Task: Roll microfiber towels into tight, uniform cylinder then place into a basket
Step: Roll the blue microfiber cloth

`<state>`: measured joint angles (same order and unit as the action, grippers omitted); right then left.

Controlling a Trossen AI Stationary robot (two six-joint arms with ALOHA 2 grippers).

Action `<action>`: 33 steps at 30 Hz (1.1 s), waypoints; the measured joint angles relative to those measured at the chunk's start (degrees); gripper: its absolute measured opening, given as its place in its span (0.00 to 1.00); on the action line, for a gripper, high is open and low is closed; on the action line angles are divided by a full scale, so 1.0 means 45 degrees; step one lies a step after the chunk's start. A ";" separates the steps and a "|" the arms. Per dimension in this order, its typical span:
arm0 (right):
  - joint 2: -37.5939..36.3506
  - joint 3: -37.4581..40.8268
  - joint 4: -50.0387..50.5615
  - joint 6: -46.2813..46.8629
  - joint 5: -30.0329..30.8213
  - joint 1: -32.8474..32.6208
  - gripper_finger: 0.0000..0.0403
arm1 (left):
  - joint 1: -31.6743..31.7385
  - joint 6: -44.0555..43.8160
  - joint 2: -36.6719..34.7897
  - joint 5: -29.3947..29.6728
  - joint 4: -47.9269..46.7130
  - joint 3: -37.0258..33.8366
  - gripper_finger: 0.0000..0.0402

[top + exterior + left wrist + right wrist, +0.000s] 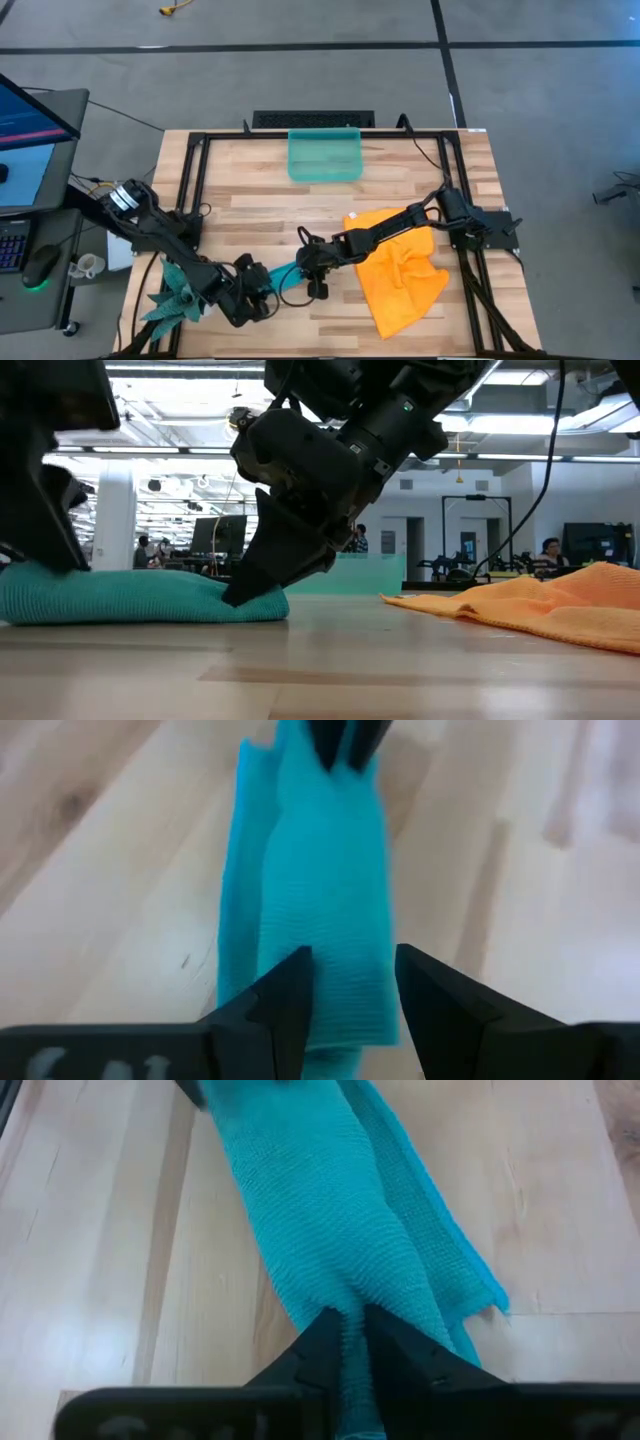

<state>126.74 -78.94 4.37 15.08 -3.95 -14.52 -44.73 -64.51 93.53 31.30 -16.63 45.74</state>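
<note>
The teal-blue towel (284,272) lies rolled into a long narrow bundle on the table near its front edge, stretched between my two grippers; it also shows in the low view (130,600). My left gripper (262,290) is part open at the bundle's left end, and my right gripper (300,268) is shut on its right end. The orange towel (400,270) lies crumpled and spread on the table to the right. The teal-green basket (325,155) stands at the far middle. My left gripper (352,990) has the rolled towel's left end (350,975) between its two fingers, which lie along the bundle. Part of the bundle's width lies outside the left finger (285,1000). The bundle rests on the table. My right gripper (352,1325) pinches the rolled towel's right end (345,1295) between its two fingers, several layers bunched together. The fingers slant down from the right (245,592) and lie along the bundle. The towel rests on the table.
A teal spiky plant figure (175,295) lies at the table's front left beside my left arm. Black frame rails (190,180) run along the table's sides. A monitor and keyboard stand off the table at the left. People show in the room far behind.
</note>
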 joint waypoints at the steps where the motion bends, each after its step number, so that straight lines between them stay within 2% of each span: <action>1: 0.0000 0.0005 -0.0023 0.0009 -0.0009 0.0000 0.18 | -0.0023 0.0164 -0.0230 0.0039 0.0000 0.0003 0.34; 4: 0.0000 0.0018 -0.0041 0.0022 -0.0018 0.0000 0.18 | -0.0138 0.0656 -0.0938 0.0528 -0.0009 0.0005 0.34; 7: 0.0000 0.0019 -0.0044 0.0027 -0.0018 0.0000 0.18 | -0.0350 0.1147 -0.1495 0.1785 0.0142 0.0030 0.34; 11: 0.0000 0.0019 -0.0085 0.0351 -0.0018 -0.0005 0.18 | -0.0549 0.1535 -0.1340 0.3247 0.0838 0.0025 0.34; 16: 0.0000 0.0029 -0.0105 0.0367 -0.0028 -0.0015 0.18 | -0.0369 0.1389 0.0285 0.3267 0.2032 -0.0002 0.34; 21: 0.0000 0.0034 -0.0119 0.0363 -0.0047 -0.0015 0.18 | -0.0219 -0.0282 0.1520 0.2984 0.1838 0.0000 0.34; 33: 0.0000 0.0034 -0.0128 0.0354 -0.0105 -0.0015 0.18 | -0.0203 -0.2020 0.2275 0.2436 0.1354 0.0058 0.34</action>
<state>126.74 -78.78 3.80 16.67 -4.42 -14.59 -45.65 -73.60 103.77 42.26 -10.54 46.00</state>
